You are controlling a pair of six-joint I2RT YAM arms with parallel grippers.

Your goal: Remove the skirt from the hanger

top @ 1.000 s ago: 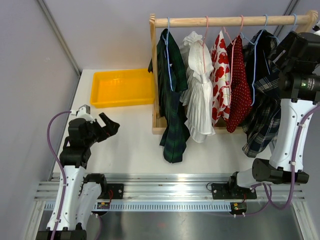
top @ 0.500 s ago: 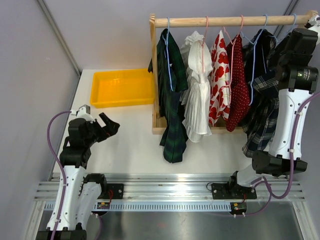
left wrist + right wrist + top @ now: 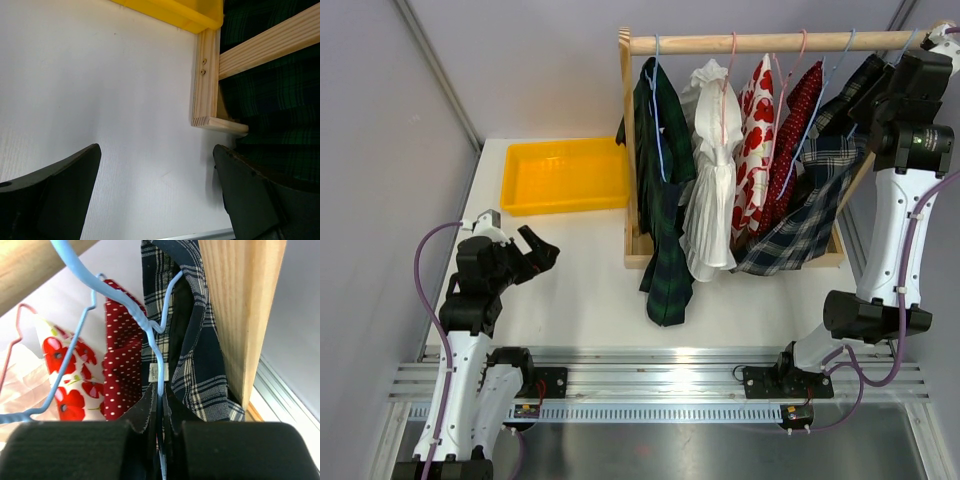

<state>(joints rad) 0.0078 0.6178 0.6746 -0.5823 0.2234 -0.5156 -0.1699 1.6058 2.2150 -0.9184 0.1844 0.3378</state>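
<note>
Spanning the top of the overhead view, the wooden rail point(image 3: 770, 42) carries five garments. The plaid skirt point(image 3: 810, 215) is the one farthest right, well apart from the yellow tray point(image 3: 565, 175) at the upper left of the table point(image 3: 580, 300). Its long axis slants: the blue hanger point(image 3: 158, 375) hooks over the rail near the upper right corner, and the cloth trails down and left toward the rack's base, beside the red dotted garment point(image 3: 795, 130).

The right gripper point(image 3: 160, 427) sits high at that corner, so the skirt lies below and left of it. In the wrist view its fingers are nearly closed, pinching the hanger's wire with dark waistband cloth in the slit. The left gripper point(image 3: 156, 150) hovers low at the lower left, spread wide and holding nothing, far from the skirt. By my reading the right arm is the nearer one.
</note>
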